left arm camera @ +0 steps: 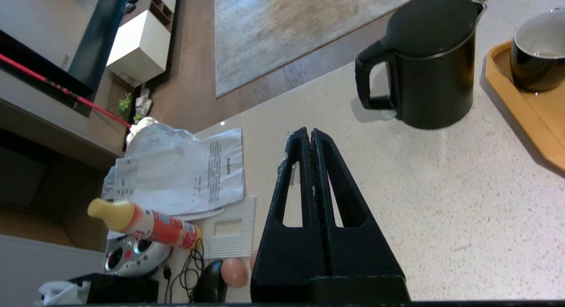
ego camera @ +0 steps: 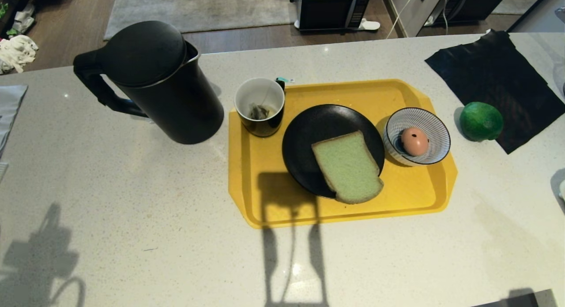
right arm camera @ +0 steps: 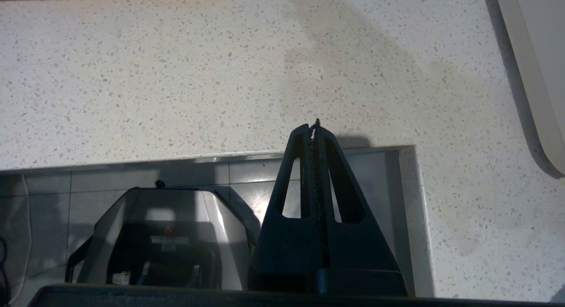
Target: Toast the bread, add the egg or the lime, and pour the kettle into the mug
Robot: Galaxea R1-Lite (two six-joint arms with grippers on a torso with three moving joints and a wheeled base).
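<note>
Now, the scene as it is laid out on the speckled counter (ego camera: 110,196):

Kettle: the black kettle (ego camera: 154,80) is seen upright on the counter, just left of the yellow tray (ego camera: 251,201), handle turned to the left, lid on.
Mug: the black mug (ego camera: 260,106) is set on the tray's far left corner, a teabag lying inside.
Bread: the pale green bread (ego camera: 348,166) is laid on the black plate (ego camera: 318,130) in the middle of the tray, its near edge hanging past the plate's rim.
Egg: the egg (ego camera: 415,140) is held in the blue-striped bowl (ego camera: 435,135) on the tray's right side.
Lime: the lime (ego camera: 481,121) is parked off the tray to the right, at the edge of a black cloth (ego camera: 490,73).
Left gripper: the left gripper (left arm camera: 310,137) is clenched on nothing, fingers pressed together above bare counter, the kettle well ahead of it.
Right gripper: the right gripper (right arm camera: 314,128) is likewise clenched and empty, poised over the counter's near edge.
Head view: neither arm is caught here.
</note>
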